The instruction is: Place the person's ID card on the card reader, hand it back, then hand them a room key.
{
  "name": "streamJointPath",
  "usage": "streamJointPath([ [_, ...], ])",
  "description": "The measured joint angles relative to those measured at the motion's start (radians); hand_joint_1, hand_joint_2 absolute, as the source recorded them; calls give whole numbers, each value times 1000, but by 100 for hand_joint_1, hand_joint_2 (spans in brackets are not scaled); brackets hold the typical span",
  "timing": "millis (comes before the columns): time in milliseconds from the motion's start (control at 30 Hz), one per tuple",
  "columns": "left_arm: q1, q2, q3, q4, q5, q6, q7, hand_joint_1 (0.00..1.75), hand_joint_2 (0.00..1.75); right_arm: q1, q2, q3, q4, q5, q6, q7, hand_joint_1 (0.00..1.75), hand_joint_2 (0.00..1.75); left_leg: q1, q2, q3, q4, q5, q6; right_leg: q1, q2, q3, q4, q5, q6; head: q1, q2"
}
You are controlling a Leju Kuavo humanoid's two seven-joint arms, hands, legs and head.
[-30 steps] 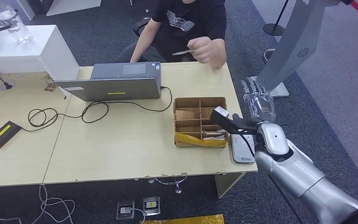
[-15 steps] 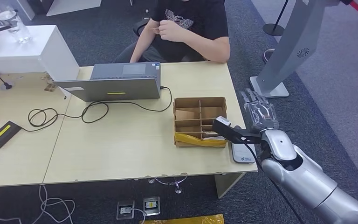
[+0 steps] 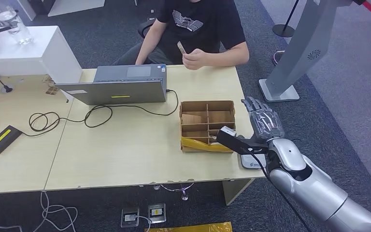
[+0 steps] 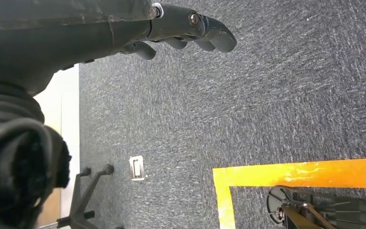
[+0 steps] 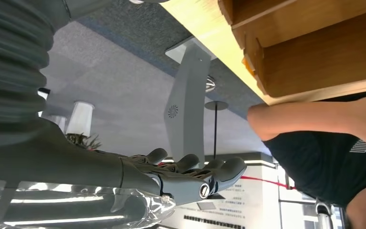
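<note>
ID card (image 3: 179, 47) is in the person's hand (image 3: 193, 59), held up on edge at the far side of the desk (image 3: 125, 145), well beyond the cardboard divider box (image 3: 207, 124) and just right of the laptop's (image 3: 121, 86) far corner. Card reader (image 3: 251, 158) lies flat on the desk's right front corner, just right of the box, partly hidden behind the wrist cam bracket. Right hand (image 3: 264, 120) hovers off the desk edge, right of the box and just beyond the reader, palm down, fingers (image 5: 219, 172) stretched out and spread a bit, holding nothing; nothing touches it. Box has wooden dividers, yellow tape along its near wall, some small items in the near right compartment, can't tell what. Left hand (image 4: 181, 28) hangs low over grey carpet (image 4: 267, 95) near a yellow floor tape line (image 4: 290, 174), fingers slightly curled but apart, nothing in it. Further left of the box: laptop w/ black cable looping across the desk, a small black device w/ yellow label (image 3: 2, 137) at the far left. Grey stand (image 3: 299, 48) on the floor, right of the desk.
</note>
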Motion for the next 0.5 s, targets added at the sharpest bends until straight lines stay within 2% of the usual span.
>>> streamJointPath([
  [500,0,0,0,0,-5,0,-4,0,0,11,19,25,26,-16,-16,-16,0,175,0,0,0,0,0,0,0,0,0,0,0,0,0,0],
])
